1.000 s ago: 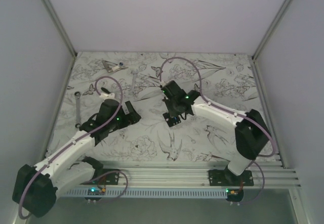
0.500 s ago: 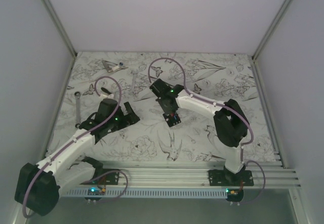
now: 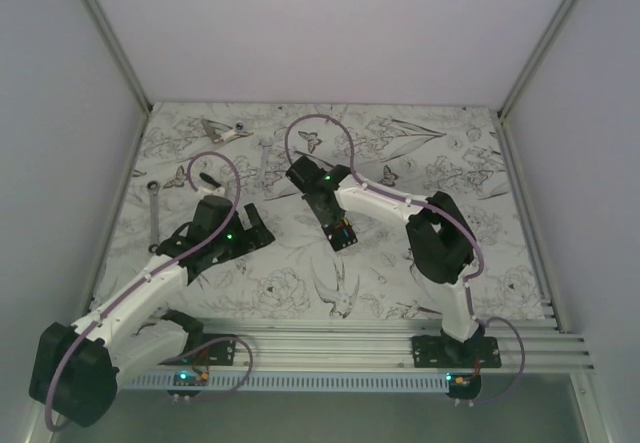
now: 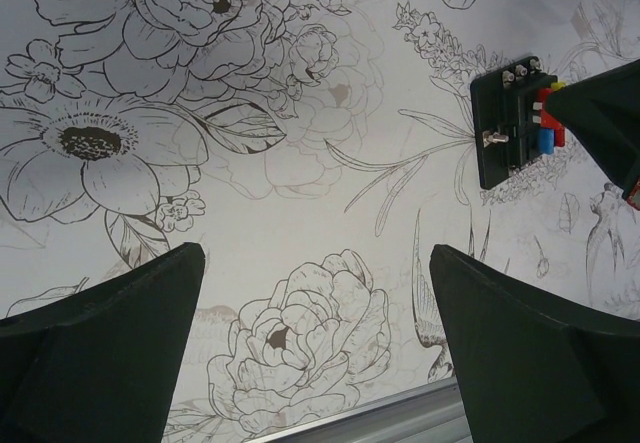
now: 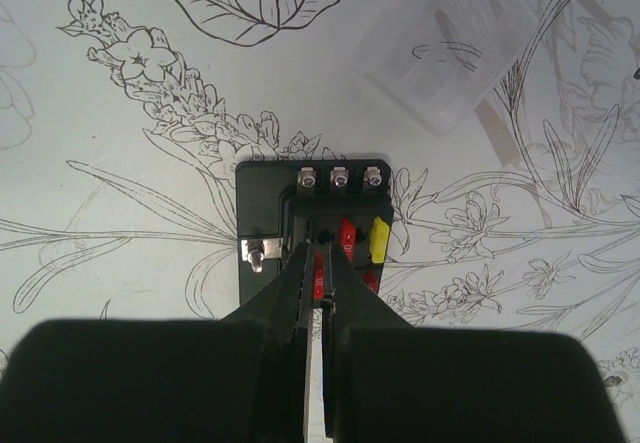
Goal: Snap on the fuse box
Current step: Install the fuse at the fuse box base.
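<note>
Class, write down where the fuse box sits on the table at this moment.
In the top view the fuse box lies near the middle of the table, under the closed tips of the right gripper and to the right of the open left gripper.

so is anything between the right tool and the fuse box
Nothing visible stands between them. The shut right tool has its tips right over the fuse box, at its row of coloured fuses; whether they touch is unclear. A clear plastic piece lies beyond the box, apart from both.

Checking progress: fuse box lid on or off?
Off. The fuse box shows bare fuses; a clear lid-like piece lies apart on the table.
</note>
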Robot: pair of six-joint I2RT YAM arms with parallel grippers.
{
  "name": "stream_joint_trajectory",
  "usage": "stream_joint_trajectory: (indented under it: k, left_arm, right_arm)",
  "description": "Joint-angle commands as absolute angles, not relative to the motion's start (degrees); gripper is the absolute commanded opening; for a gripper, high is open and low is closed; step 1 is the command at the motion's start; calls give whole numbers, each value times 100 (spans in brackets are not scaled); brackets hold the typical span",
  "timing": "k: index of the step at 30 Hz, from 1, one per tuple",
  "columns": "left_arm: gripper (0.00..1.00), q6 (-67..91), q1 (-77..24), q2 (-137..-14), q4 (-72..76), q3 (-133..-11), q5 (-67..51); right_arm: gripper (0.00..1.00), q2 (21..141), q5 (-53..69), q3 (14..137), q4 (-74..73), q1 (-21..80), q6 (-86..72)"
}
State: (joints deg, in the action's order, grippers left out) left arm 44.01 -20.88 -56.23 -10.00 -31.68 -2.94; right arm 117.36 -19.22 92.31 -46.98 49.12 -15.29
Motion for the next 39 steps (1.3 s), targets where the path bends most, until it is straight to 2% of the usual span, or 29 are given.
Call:
stream_joint_trajectory:
  k: [1,28,39]
  left_arm:
    - [100,4315,-2031,-5613,-1201,-3298,-246]
    - [100,4375,-2030,-5643,-1193,-3348,-315]
    - [100,4425,-2030,-5649,-1189,-3379,-364]
  right_arm:
    - [0,11852,-2149,9477,-4815,4970,-1670]
    - [0,12171,-2244,9545,-4852,5036,-2053]
    - [0,12047,-2333,9217,-4606,5197,-2210]
